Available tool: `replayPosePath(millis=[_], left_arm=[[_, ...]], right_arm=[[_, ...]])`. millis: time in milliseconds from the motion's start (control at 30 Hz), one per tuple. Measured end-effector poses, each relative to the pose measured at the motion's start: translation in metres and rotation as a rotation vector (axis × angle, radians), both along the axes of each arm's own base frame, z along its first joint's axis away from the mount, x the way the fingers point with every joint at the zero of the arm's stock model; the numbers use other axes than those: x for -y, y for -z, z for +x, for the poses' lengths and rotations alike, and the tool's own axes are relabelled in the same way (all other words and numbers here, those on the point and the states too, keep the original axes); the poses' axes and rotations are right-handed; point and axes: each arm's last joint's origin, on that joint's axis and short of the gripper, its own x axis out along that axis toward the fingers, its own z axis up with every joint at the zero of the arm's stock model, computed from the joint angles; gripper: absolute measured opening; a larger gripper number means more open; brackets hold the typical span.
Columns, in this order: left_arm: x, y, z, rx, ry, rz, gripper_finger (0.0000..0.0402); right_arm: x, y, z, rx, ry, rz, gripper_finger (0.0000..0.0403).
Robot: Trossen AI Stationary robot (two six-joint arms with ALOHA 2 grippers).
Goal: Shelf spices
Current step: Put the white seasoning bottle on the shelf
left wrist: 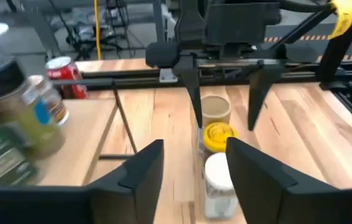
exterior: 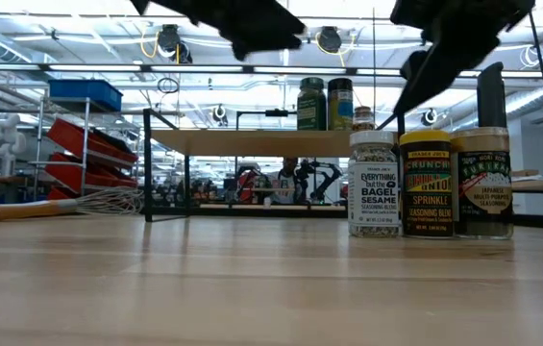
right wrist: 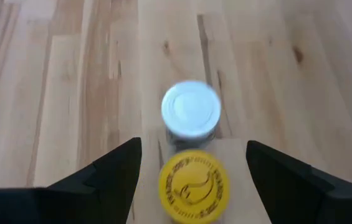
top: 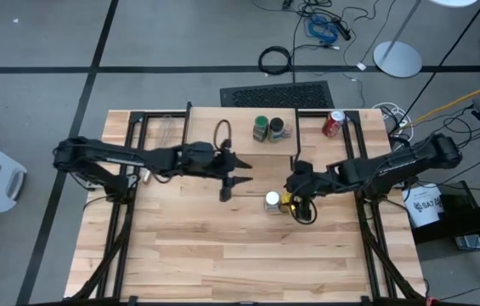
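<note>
Three spice jars stand in a row at the table's centre, just right of middle: a white-lidded sesame jar, a yellow-lidded jar touching it, and a dark jar beside that; a green-lidded jar and a black-lidded jar sit on the shelf at twelve o'clock; the right gripper hangs over the yellow lid with fingers spread wide, empty; the left gripper, at nine o'clock of the row, is parted and empty; a red soda can stands at one o'clock.

White-lidded jar — "EVERYTHING BUT THE BAGEL SESAME"; yellow-lidded jar — "SPRINKLE SEASONING".
</note>
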Motion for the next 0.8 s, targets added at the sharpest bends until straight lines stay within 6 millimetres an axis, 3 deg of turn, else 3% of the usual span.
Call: replayPosePath(millis=[167, 367, 633, 800], left_arm=[[0.015, 0.018, 0.024, 0.07, 0.063, 0.054, 0.02], [0.036, 0.039, 0.039, 0.077, 0.097, 0.09, 0.0201], [0.039, 0.06, 0.047, 0.01, 0.027, -0.088, 0.0201], [0.04, 0.068, 0.05, -0.002, 0.031, -0.093, 0.0205]], right_arm=[[-0.004, 0.003, -0.002, -0.005, -0.008, 0.009, 0.0276], [-0.01, 0.004, -0.004, -0.021, -0.034, 0.006, 0.0276], [-0.013, -0.007, -0.016, 0.009, -0.021, 0.046, 0.0276], [-0.014, -0.021, -0.031, 0.066, -0.022, 0.095, 0.0276]])
